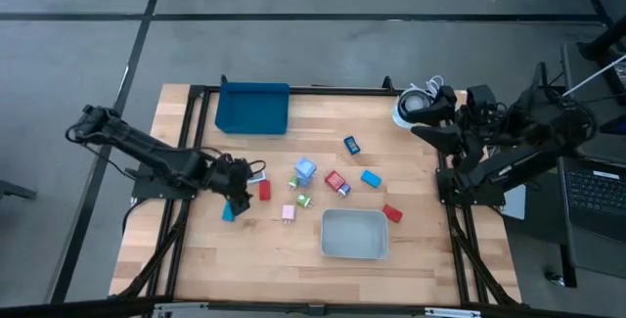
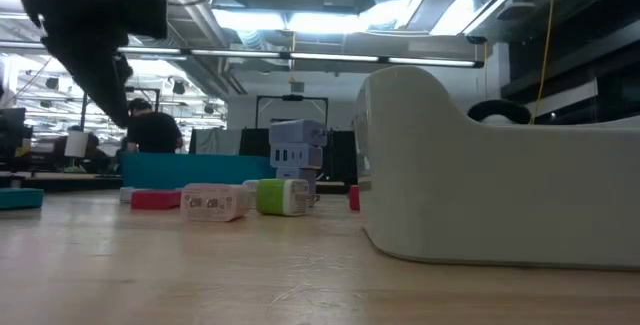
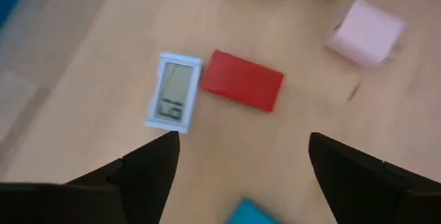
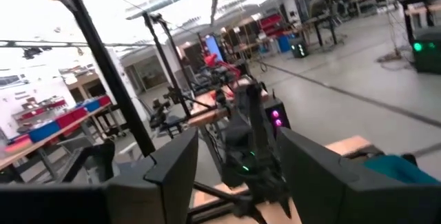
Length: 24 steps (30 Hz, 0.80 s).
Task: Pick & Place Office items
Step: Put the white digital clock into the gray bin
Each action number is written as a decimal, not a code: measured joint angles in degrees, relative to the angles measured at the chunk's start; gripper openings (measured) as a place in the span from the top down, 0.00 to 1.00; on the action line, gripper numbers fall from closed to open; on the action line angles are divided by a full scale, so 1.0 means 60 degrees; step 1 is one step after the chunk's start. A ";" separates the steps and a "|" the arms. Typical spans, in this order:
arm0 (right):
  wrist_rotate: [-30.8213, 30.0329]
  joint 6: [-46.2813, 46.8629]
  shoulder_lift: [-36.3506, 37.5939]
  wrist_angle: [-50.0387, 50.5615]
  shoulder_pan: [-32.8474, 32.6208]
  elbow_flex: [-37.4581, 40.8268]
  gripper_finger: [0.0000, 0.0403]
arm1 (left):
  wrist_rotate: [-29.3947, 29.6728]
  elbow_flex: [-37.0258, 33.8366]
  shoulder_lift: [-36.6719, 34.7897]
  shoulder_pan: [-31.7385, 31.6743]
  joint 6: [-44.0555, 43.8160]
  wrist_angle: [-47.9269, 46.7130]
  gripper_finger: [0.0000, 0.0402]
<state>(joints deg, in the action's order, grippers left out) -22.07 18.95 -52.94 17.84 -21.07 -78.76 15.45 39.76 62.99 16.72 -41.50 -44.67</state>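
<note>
Several small blocks lie flat on the wooden table: a red block (image 1: 264,190) (image 3: 242,80), a white piece with a grey display (image 3: 173,89), a pink block (image 1: 288,213) (image 3: 365,23), a green one (image 1: 302,201) (image 2: 283,196), a light blue one (image 1: 305,169) and a teal one (image 1: 228,210) (image 3: 251,214). My left gripper (image 1: 238,183) (image 3: 241,162) hovers open above the table, just left of the red block, with the teal block below the gap between its fingers. My right gripper (image 1: 430,114) (image 4: 238,162) waits open at the table's far right, by the white coiled cable (image 1: 411,103).
A dark blue tray (image 1: 252,108) sits at the far edge. A pale grey bin (image 1: 354,233) (image 2: 500,185) stands near the front. More blocks lie mid-table: red (image 1: 335,181), blue (image 1: 351,145), light blue (image 1: 371,177), red (image 1: 392,213). Bare wood shows at the near left.
</note>
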 joint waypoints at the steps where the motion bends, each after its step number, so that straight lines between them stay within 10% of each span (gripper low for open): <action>1: 0.0000 -0.0092 0.0017 -0.0105 -0.0017 -0.0003 0.49 | -0.0083 -0.0023 -0.0044 -0.0273 0.0431 -0.0013 0.19; 11: 0.0074 -0.0767 0.0053 -0.0464 -0.0075 -0.0001 0.49 | -0.1957 0.0005 0.0206 -0.3032 0.4596 0.0056 0.16; 24: 0.0078 -0.1284 0.0053 -0.1131 -0.0967 0.0000 0.49 | -0.1999 0.0129 0.2610 -0.3411 0.5050 0.0062 0.16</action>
<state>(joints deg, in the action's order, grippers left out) -21.61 11.25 -52.62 11.05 -26.87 -78.76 3.46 40.53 78.65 -3.75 -11.20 -44.30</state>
